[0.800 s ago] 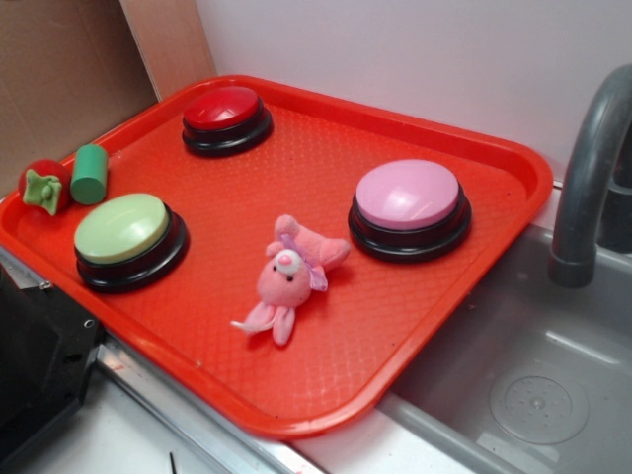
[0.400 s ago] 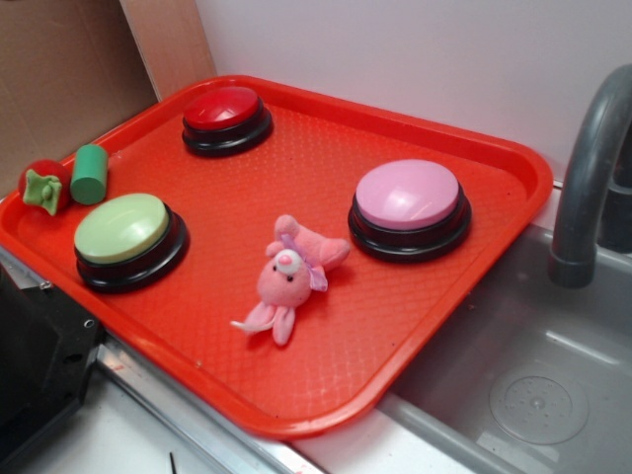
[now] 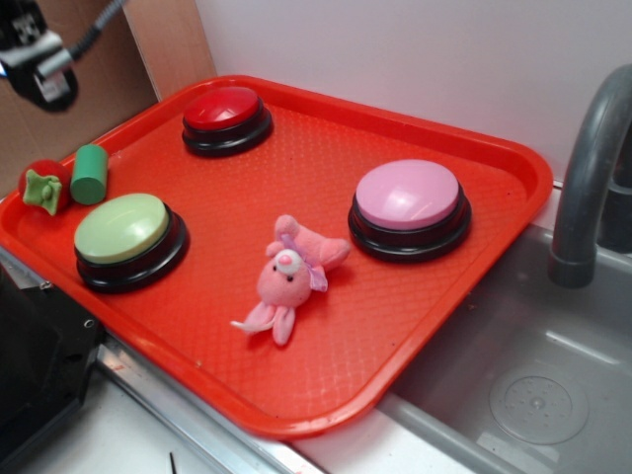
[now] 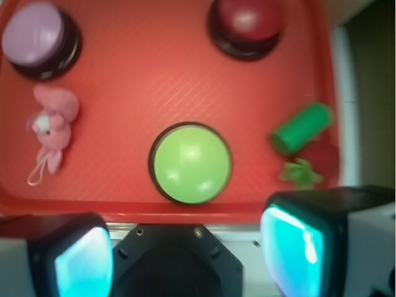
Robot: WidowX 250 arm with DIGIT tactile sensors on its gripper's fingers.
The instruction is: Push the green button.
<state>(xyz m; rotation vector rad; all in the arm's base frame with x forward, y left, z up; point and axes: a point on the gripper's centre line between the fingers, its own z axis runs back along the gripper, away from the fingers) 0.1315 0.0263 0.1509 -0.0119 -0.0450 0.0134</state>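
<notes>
The green button (image 3: 121, 228), a pale lime dome on a black base, sits at the near left of the red tray (image 3: 296, 178). In the wrist view the green button (image 4: 190, 163) lies just ahead of the jaws, near the tray's (image 4: 142, 74) front rim. My gripper (image 3: 38, 61) hangs high at the top left of the exterior view, above and behind the button, well clear of it. In the wrist view the gripper (image 4: 185, 257) is open, its two cyan pads wide apart with nothing between them.
Also on the tray: a red button (image 3: 226, 109) at the back, a pink button (image 3: 408, 196) at the right, a pink plush toy (image 3: 289, 272) in the middle, a small green cylinder (image 3: 89, 174) and a red toy with green leaves (image 3: 42, 186) at the left. A faucet (image 3: 592, 168) and sink (image 3: 533, 385) are to the right.
My gripper has come into the exterior view at the top left; before it was out of view. Nothing on the tray has moved.
</notes>
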